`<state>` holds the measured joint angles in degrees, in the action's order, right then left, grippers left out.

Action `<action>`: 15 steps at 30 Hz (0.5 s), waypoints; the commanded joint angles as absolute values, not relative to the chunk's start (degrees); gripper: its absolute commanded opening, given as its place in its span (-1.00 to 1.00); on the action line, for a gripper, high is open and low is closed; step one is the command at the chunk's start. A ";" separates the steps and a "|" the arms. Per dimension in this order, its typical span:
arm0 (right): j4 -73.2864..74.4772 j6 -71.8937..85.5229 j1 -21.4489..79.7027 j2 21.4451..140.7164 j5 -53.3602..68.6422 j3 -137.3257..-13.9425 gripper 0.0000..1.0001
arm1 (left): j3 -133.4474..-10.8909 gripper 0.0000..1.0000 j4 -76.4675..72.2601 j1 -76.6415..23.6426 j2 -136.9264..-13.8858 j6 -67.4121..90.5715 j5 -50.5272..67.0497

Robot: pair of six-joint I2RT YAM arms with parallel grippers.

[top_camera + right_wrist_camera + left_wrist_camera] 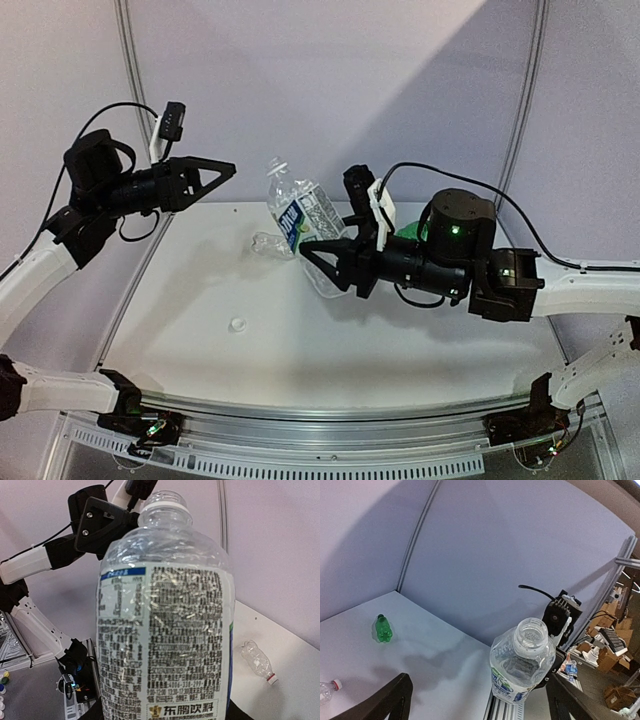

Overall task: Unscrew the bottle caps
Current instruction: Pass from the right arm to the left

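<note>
Bottle with blue-white label up in the air above the middle of the table; leans with its neck toward the back left corner; has no cap on, mouth wide open; pinched round its lower part by the right gripper, fingers pressed onto its sides.

Left gripper up high near the back left corner; spread wide, holds nothing; points at the open mouth of the held bottle, near it but not touching; left fingers far apart at the two lower corners of the left wrist view, with nothing between them.

Small white cap alone on the table, toward the front left, well apart from every bottle.

Short clear bottle flat on its side near the back edge, just beside the held bottle and lower down; has its own cap on.

Green bottle near the back edge, right of the middle; mostly hidden behind the right gripper in the top view; wears its green cap.
</note>
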<state>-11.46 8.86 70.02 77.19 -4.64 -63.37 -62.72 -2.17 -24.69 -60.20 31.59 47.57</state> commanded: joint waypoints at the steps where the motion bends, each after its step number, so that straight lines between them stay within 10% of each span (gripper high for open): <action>1: -10.86 10.81 69.94 76.41 2.12 -65.85 -0.99 | -65.25 0.90 -5.25 -26.09 -62.24 32.08 54.13; 15: -9.30 13.18 69.25 77.12 6.30 -67.19 -0.99 | -70.58 0.79 -2.87 -33.17 -66.58 29.22 54.68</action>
<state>-10.35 12.40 69.63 77.19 4.62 -65.23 -68.95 -3.77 -31.79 -65.54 30.85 53.87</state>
